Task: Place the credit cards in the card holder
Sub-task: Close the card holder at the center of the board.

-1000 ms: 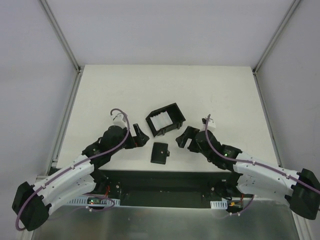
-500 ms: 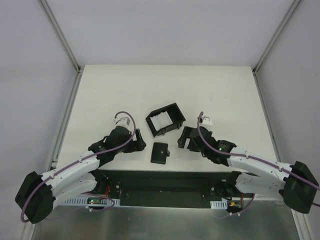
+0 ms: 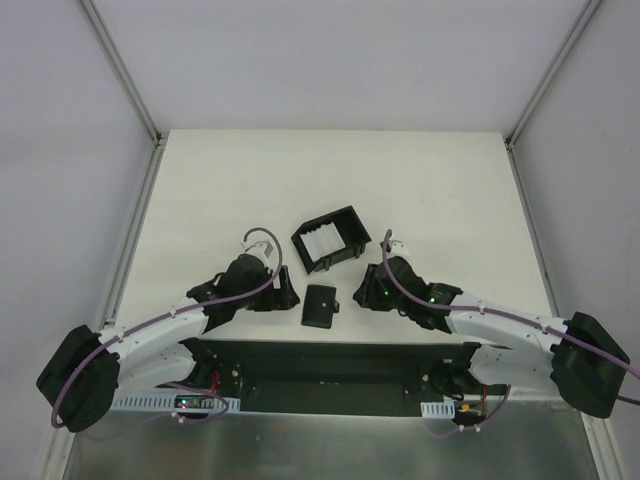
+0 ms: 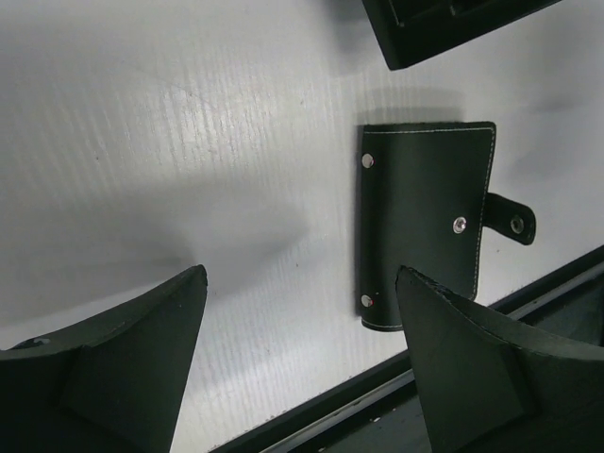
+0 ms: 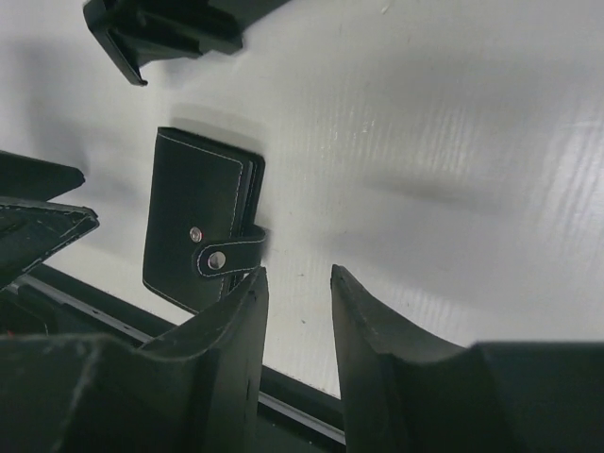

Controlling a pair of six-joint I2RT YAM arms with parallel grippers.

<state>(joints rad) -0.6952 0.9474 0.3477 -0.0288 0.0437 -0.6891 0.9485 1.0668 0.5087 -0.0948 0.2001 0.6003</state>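
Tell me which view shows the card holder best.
The left wrist view: the card holder lies closed and face-on, large, with stitching, rivets and clasp tab clear. The right wrist view shows it smaller and at a slant. The top external view gives only a small dark rectangle near the black tray.

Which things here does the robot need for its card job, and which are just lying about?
Needed: the black wallet, lying closed; the pale cards.
Just there: the black tray holding those cards; the white table.
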